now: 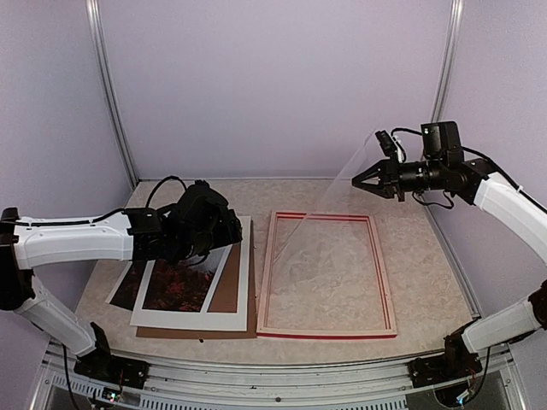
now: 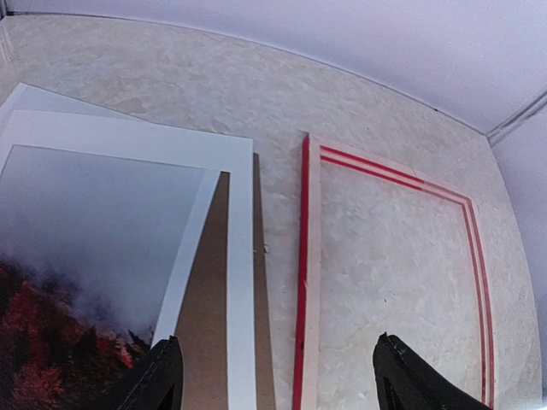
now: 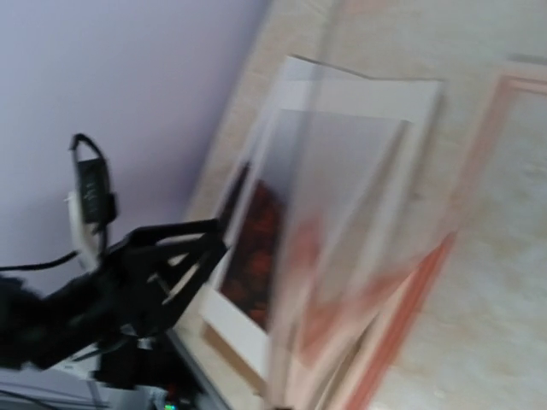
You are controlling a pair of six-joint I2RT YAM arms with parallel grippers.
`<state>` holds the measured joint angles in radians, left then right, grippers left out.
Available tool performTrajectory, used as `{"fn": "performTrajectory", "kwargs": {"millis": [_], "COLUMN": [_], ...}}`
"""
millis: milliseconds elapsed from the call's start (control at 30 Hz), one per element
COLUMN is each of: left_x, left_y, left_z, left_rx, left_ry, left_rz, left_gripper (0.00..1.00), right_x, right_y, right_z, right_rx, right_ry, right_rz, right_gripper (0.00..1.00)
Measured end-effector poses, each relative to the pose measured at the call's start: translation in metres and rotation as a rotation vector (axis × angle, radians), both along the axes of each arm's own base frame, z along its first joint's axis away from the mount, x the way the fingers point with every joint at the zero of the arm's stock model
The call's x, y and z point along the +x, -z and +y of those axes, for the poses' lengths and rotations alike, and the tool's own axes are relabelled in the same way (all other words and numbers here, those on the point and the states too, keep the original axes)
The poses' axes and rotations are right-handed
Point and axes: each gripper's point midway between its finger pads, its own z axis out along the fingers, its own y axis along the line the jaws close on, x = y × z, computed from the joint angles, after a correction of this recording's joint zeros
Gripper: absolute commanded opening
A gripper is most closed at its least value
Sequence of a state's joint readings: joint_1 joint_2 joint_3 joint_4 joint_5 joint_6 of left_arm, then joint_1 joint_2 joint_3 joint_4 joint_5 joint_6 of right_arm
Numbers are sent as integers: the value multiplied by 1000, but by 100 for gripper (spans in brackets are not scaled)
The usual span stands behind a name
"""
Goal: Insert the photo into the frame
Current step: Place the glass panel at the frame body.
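While the right gripper (image 1: 363,179) pinches a clear pane (image 1: 325,222) tilted over the frame (image 1: 325,331), the left gripper (image 2: 273,384) gapes wide above the white mat (image 2: 239,256) covering the photo (image 2: 94,231).

**Left claw spread wide over the matted photo, with the frame on the right**

The left claw (image 2: 278,342) hangs with its jaws far apart, its dark fingertips (image 2: 162,371) at the near edge and nothing between them. On the left, the photo (image 2: 85,248) shows through the window of a white mat board (image 2: 128,137), with red-orange foliage near and grey mist farther. A white strip runs along its right side, and beyond that lies the brown backing board (image 2: 205,333). To the right, past a thin strip of marbled beige worktop (image 2: 256,94), the frame (image 2: 310,256) lies flat. Its pale wood faces up, with red lines and a red outer edge.
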<state>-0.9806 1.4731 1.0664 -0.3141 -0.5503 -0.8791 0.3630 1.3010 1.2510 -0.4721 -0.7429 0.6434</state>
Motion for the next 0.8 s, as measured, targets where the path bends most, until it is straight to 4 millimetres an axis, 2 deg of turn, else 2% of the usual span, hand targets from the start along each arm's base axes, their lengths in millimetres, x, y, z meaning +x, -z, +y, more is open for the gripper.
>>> {"fn": "performTrajectory", "kwargs": {"millis": [133,267,367,633,800], "left_x": [5,4,2,1,1], "left_y": [-2,5,11,14,14], "left_z": [30,40,43,44,43], "left_rx": [23,49,62,73,86], "left_ry": [-58,-72,-70,-66,-56], "left_rz": [-19,-14,-6,-3,-7], "left_gripper": [76,76,76,76,76], "right_x": [-6,-13,-16,-27,-26], "right_y": [-18,-11,12,102,139], "right_z": [9,18,20,8,-6], "right_rx": [79,124,126,45,-41], "right_ry": [-26,-59,-63,10,105], "right_rz": [-15,10,63,251,304], "right_gripper": [0,0,0,0,0]}}
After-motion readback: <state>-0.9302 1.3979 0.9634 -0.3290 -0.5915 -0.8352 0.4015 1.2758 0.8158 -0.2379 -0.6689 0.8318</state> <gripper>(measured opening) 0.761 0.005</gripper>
